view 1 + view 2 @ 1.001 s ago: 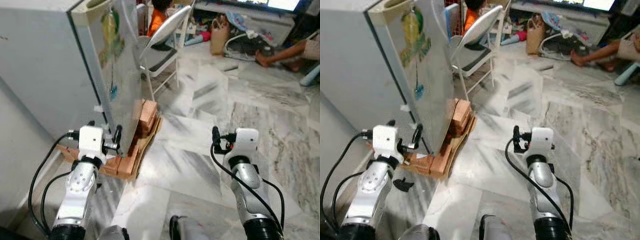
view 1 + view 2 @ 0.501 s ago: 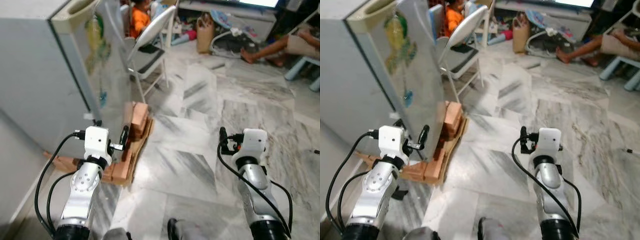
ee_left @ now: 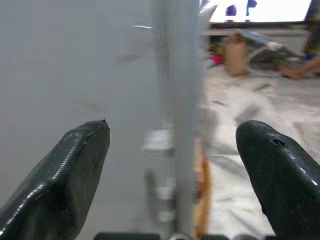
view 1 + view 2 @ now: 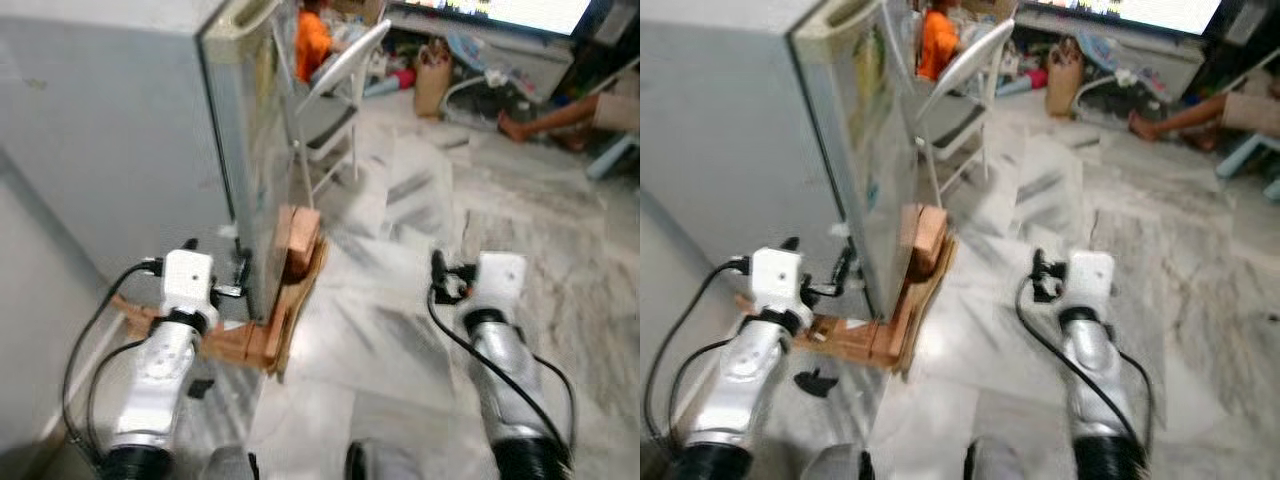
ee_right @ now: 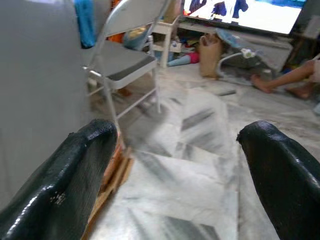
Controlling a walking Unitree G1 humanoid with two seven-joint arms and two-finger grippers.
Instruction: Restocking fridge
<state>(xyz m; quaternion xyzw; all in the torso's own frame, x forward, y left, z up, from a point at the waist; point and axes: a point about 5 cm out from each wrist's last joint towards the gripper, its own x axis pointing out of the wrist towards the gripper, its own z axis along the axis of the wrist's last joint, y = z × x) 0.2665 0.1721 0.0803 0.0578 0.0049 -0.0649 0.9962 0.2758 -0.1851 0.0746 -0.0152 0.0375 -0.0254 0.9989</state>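
Ahead and to the left, the fridge (image 4: 130,140) is seen standing shut on wooden blocks (image 4: 295,245) over a marble floor (image 4: 400,270) — its door edge faces the robot. Beyond it a folding chair (image 4: 335,105) is placed, with a person in orange (image 4: 312,40) behind and another person's leg (image 4: 555,115) stretched across the floor. Nothing to be stocked can be made out. The left gripper (image 3: 172,165) is raised near the fridge's lower corner, fingers spread wide with the door edge between them, nothing grasped. The right gripper (image 5: 175,165) is held forward over bare floor, likewise spread and empty. From here, the blocks could be knocked by a careless step, or the door swung into the chair — a risk judged from how near they sit.
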